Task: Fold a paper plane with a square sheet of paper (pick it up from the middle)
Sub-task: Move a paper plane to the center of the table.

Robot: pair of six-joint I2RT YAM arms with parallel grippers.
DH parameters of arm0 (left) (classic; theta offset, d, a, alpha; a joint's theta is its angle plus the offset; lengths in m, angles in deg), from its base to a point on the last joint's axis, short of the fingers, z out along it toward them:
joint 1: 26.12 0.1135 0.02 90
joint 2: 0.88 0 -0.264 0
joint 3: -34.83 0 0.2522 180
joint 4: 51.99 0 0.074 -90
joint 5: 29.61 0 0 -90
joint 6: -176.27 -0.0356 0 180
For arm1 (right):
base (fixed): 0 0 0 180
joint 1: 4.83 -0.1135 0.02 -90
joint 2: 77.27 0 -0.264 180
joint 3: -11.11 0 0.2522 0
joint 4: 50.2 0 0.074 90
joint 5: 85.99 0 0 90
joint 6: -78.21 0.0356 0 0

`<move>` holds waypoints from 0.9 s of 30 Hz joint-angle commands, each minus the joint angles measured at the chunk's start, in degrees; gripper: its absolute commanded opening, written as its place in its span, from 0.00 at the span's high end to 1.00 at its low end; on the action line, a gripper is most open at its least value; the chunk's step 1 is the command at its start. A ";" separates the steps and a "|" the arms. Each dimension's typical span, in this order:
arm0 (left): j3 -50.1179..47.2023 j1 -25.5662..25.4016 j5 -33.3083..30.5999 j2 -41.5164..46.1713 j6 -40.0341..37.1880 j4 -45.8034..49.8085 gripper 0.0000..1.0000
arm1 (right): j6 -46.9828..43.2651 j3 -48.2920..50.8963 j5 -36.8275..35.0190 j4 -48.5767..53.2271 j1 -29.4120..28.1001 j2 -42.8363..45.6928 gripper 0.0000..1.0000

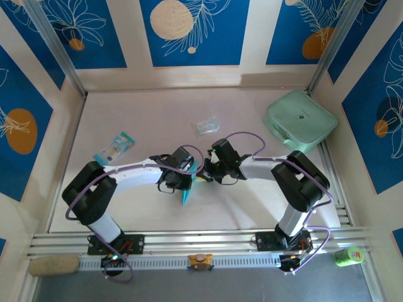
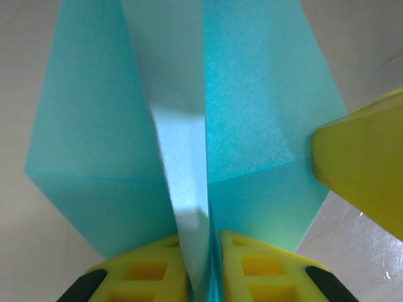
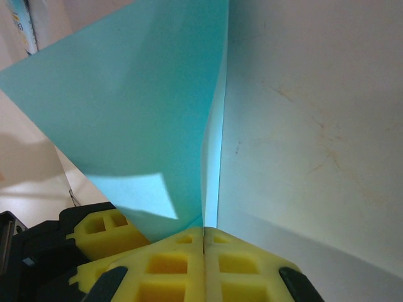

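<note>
The light-blue square sheet of paper (image 1: 187,195), folded along a centre crease, is held off the table between both grippers at the table's middle, its pointed end hanging toward the near edge. My left gripper (image 1: 194,172) is partly open around it. In the left wrist view the creased layers (image 2: 252,94) run down between the yellow pads of that gripper (image 2: 204,245). My right gripper (image 1: 208,170) pinches the same sheet from the other side. In the right wrist view its jaws (image 3: 204,229) meet on the paper's edge (image 3: 138,113).
A mint-green case (image 1: 301,119) lies at the back right. A clear crumpled wrapper (image 1: 206,126) sits behind the grippers, and a blue-and-white packet (image 1: 114,148) lies to the left. Aluminium rails (image 1: 201,242) run along the near edge. Walls close in the sides.
</note>
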 commanded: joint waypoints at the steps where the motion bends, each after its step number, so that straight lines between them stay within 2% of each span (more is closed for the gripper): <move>1: 1.29 -0.55 0.23 -1.36 -0.89 -0.72 0.83 | -0.16 0.93 1.55 1.06 0.31 0.36 0.98; 7: 1.53 -0.55 -0.09 -1.85 -0.87 -0.51 0.87 | -0.73 1.01 1.29 1.61 0.57 1.16 0.92; 14: 2.74 -0.75 -3.47 -1.69 0.53 1.63 0.90 | -3.21 2.90 -1.07 6.56 2.94 6.40 0.73; 21: 6.54 -2.11 -9.19 -4.35 3.20 6.64 0.91 | -3.93 8.04 -2.18 8.84 6.78 12.62 0.69; 27: 8.95 -2.91 -10.92 -6.79 3.99 8.62 0.91 | -3.77 10.55 -2.67 9.50 7.96 15.76 0.68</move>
